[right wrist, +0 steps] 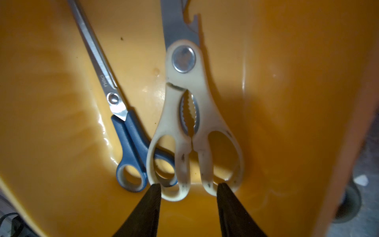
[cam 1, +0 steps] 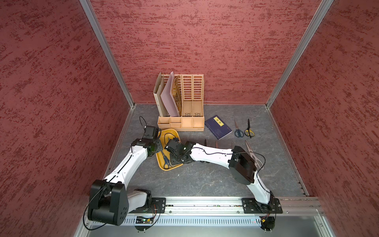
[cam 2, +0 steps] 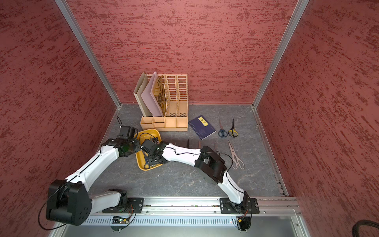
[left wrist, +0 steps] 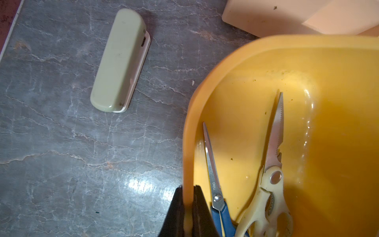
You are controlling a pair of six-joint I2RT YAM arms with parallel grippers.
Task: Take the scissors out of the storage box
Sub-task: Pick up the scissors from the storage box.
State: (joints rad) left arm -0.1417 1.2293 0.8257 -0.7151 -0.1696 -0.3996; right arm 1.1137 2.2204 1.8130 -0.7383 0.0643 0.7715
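The mustard-yellow storage box (cam 1: 171, 133) lies left of centre in both top views, also (cam 2: 152, 133). My left gripper (left wrist: 187, 187) is shut on the box's side rim (left wrist: 205, 98). Inside the box lie cream-handled scissors (right wrist: 184, 115) and, beside them, blue-handled scissors (right wrist: 127, 131), whose loop is partly under the cream pair. My right gripper (right wrist: 189, 184) hangs open inside the box, its fingertips straddling the ends of the cream handle loops. On the table at the right are blue-handled scissors (cam 1: 238, 130), yellow-black scissors (cam 1: 249, 130) and a large cream pair (cam 2: 235, 158).
A tan file organiser (cam 1: 184, 106) stands just behind the box, with a dark blue notebook (cam 1: 218, 127) to its right. Dark blade tips (cam 1: 205, 142) poke out from behind my right forearm. A pale green stapler (left wrist: 121, 61) lies on the table beside the box.
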